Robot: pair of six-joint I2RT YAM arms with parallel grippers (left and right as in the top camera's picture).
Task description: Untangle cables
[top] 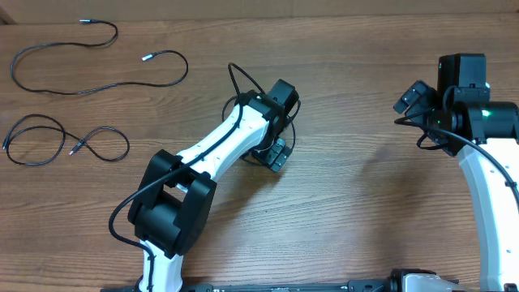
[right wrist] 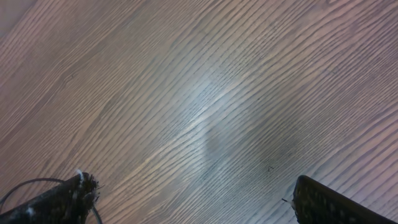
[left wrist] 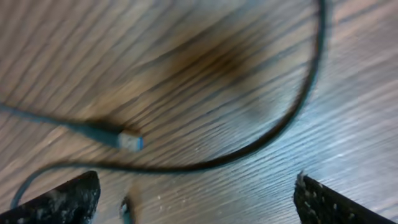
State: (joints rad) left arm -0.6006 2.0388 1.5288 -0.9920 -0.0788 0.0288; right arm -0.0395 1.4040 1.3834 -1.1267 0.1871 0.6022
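Late stage, judged: two cables (top: 75, 148) laid apart far left, one strand (left wrist: 236, 155) outstanding.
On the table (top: 349, 211), right gripper (right wrist: 189, 193) released, holding nothing; left gripper (left wrist: 198, 186), jaws spread, hovers over the strand, seemingly loose though blurred. Next move calls for descending and pinching beside its silver plug (left wrist: 129, 141).

Overhead feed is coming through bright, even and sharp, with a soft shadow lying under the left arm (top: 227, 142). Left wrist view is smearing: the cable (left wrist: 249, 150) is blurring, and a dark shadow is sitting toward twelve o'clock. Right wrist's table (right wrist: 205, 106) is catching pale glare at centre.
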